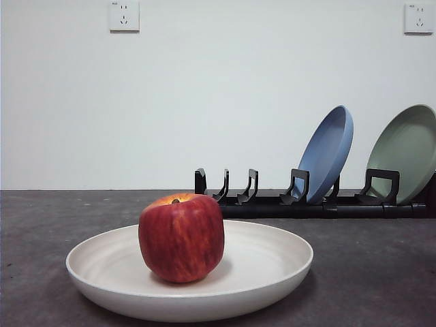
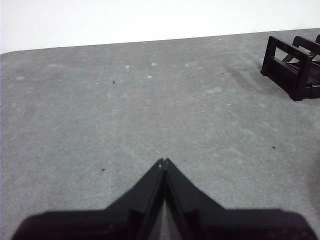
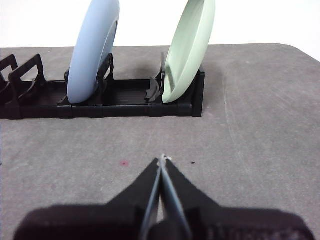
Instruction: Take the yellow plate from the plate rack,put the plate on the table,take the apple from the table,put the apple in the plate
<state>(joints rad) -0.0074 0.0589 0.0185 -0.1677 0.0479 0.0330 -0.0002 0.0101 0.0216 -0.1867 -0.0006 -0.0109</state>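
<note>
Front view — apple (image 1: 181, 237) sits in plate (image 1: 259, 272).
Both fingers closed, empty, away — little risk beyond apple rolling.

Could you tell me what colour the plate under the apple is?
The yellow plate is matte cream; front view shows it best.

Soft, even light from above fills all three views. The apple (image 1: 181, 237) shows a faint sheen and drops a soft shadow into the plate (image 1: 272, 272), which shades the table (image 1: 368, 272) beside it. In both wrist views the near jaws are dark and slightly blurred; ahead of the right gripper (image 3: 162, 160) the rack (image 3: 125, 102) stays sharp.
</note>
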